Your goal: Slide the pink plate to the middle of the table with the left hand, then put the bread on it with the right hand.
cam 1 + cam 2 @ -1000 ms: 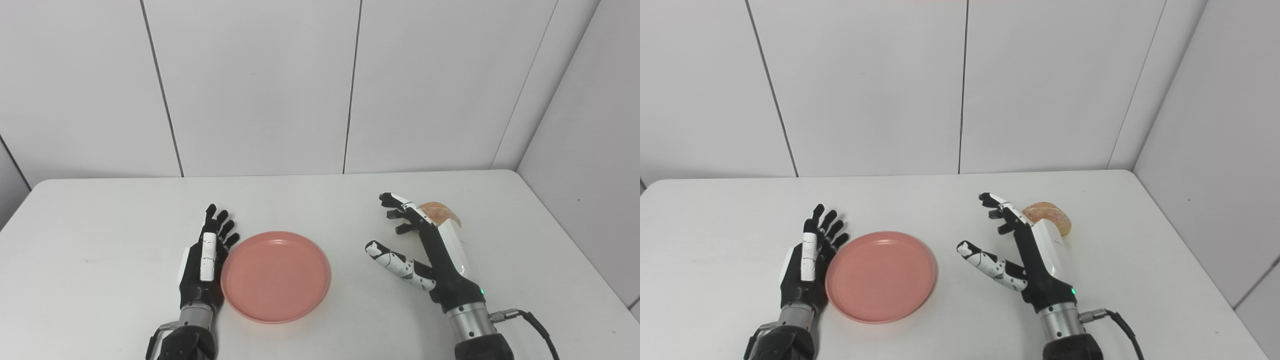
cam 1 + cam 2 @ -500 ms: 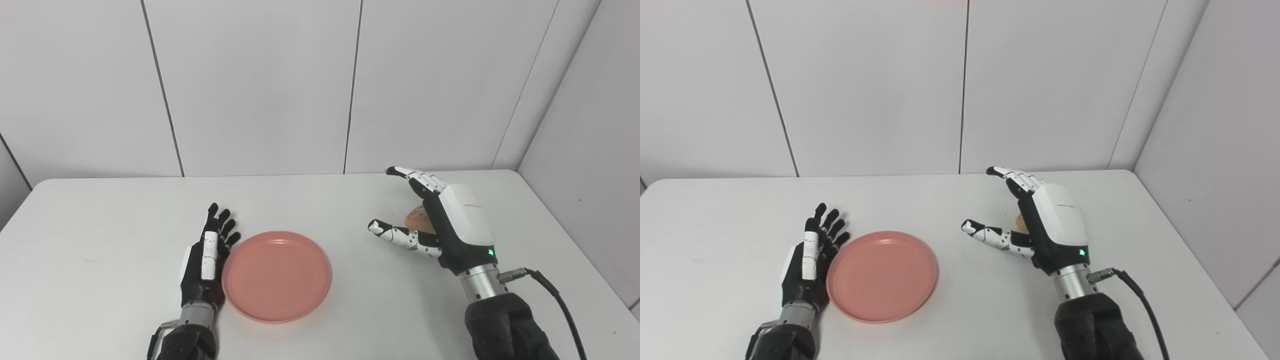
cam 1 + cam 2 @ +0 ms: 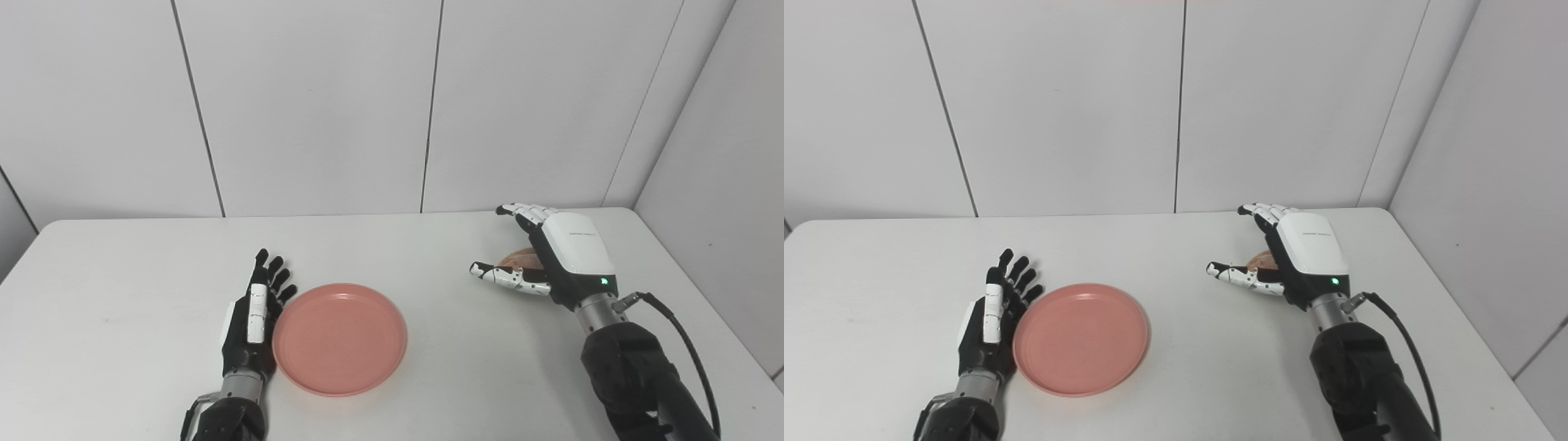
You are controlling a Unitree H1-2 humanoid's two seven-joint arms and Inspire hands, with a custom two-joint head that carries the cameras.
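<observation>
Changes since a second ago: the right robot hand (image 3: 554, 257) has swung from the near side of the bread (image 3: 520, 259) to arch over it, white back plate now upward, where before it stood edge-on with the loaf behind it. Half a second ago it was higher and more to the left. The plate (image 3: 340, 339) and the left robot hand (image 3: 254, 318) have barely shifted.

Bread: brown, mostly hidden under the right palm; only a small patch shows between thumb and fingers. Lies on the worktop (image 3: 122, 275) toward the far right, well apart from the plate. Its long axis and heading cannot be told now.

Right robot hand: fingers (image 3: 1265, 213) curved out beyond the loaf, thumb (image 3: 1234, 275) stretched left on the near side. Spread around the bread; whether any part touches it cannot be told, and no grip has closed.

Plate: pink, round, flat on the worktop a little left of centre, toward the near edge, bare.

Left robot hand: lying along the plate's left rim, edge-on, fingers straight and pointing away, released, holding nothing; it looks to touch the rim
</observation>
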